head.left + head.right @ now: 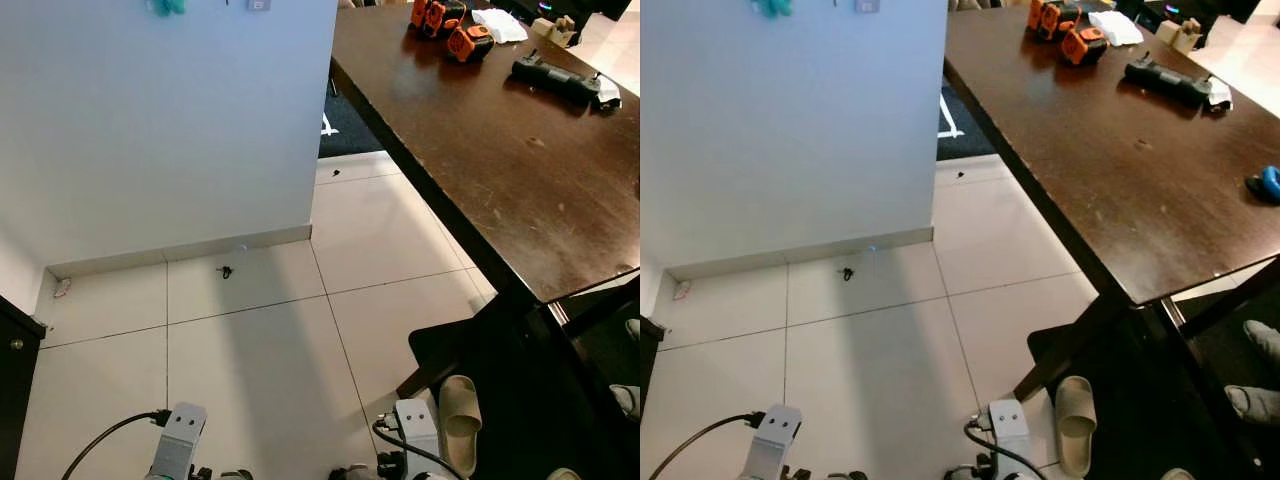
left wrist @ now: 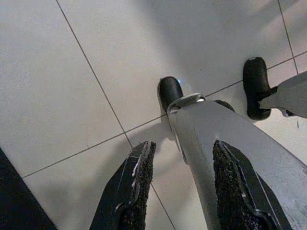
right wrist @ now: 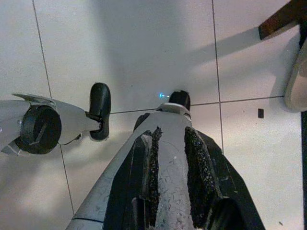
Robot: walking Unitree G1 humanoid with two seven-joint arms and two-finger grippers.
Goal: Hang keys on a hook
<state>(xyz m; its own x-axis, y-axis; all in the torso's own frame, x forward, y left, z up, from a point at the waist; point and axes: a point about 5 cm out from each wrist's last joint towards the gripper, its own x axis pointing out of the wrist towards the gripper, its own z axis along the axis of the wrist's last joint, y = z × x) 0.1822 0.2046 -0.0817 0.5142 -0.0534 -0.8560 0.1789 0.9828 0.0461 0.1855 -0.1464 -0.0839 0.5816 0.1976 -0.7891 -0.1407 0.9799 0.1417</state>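
A small dark thing (image 1: 226, 271) lies on the pale floor tiles near the skirting of the white wall (image 1: 170, 130); it is too small to tell whether it is the keys. High on that wall a teal item (image 1: 166, 6) hangs beside a small white fitting (image 1: 258, 4). Both arms hang low at my sides. In the left wrist view, my left gripper (image 2: 182, 148) is open above the tiles and holds nothing. My right gripper (image 3: 172, 130) has a narrow gap between its fingers, which is also bare.
A dark wooden table (image 1: 500, 180) fills the right side and carries orange tools (image 1: 452, 28) and a black device (image 1: 553, 77). A beige slipper (image 1: 460, 408) lies by its leg. A dark cabinet corner (image 1: 12, 350) juts in at the left.
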